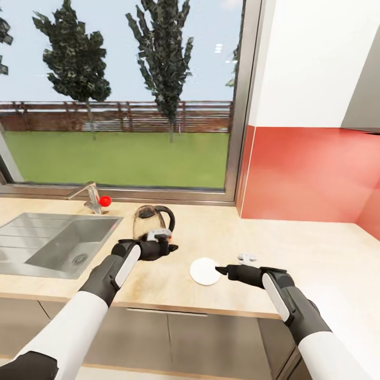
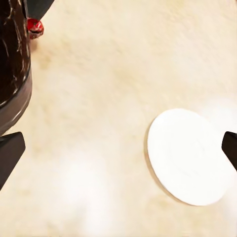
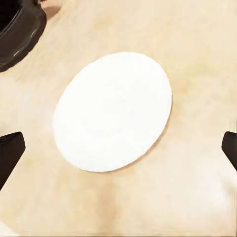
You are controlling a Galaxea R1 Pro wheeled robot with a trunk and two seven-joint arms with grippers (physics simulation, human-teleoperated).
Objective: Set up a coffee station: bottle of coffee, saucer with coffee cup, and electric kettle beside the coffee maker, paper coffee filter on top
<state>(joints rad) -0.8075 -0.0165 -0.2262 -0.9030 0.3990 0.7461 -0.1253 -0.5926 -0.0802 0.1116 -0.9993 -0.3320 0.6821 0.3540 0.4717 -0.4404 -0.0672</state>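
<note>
The electric kettle (image 1: 151, 219) stands on the kitchen countertop (image 1: 306, 248) just right of the sink, its dark body also in the left wrist view (image 2: 12, 74) and its black base in the right wrist view (image 3: 19, 29). My left gripper (image 1: 170, 247) (image 2: 118, 148) is open low at the kettle's front right, fingers wide apart over bare worktop. The saucer (image 1: 205, 271) (image 2: 190, 158) (image 3: 113, 111) lies flat on the counter. My right gripper (image 1: 220, 271) (image 3: 118, 148) hovers open over the saucer's right edge. The coffee maker, bottle of coffee, kitchen shelf, paper coffee filter and coffee cup are out of view.
A steel sink (image 1: 50, 243) with a faucet (image 1: 91, 196) and a red knob (image 1: 105, 200) fills the counter's left. A window runs behind, a red backsplash (image 1: 311, 174) at the right. Grey cabinet fronts (image 1: 174, 327) sit below the front edge.
</note>
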